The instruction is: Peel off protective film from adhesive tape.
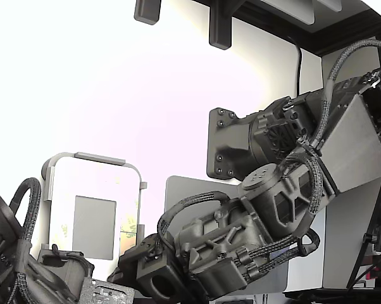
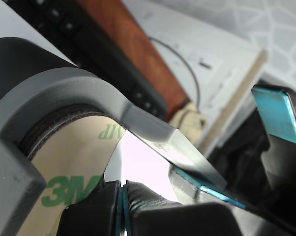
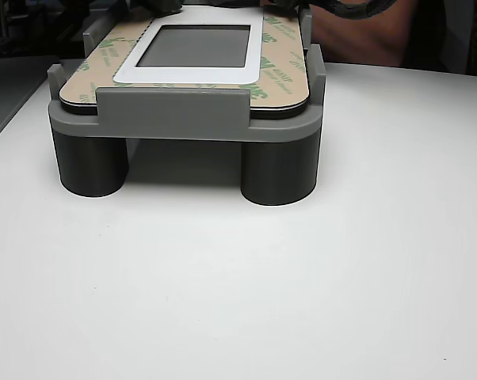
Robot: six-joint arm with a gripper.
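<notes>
Exterior view is blown out white with dark silhouetted arms, wrist view blurs close up, other view evenly lit

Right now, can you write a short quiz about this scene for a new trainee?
1. True or false: the protective film still lies flat on the panel in the grey fixture.
2. What is printed in green on the film?
3. In the other view, the fixture stands on: A) four thin pins B) round legs C) a flat slab.

Key: 1 true. 2 "3M". 3 B.
</notes>
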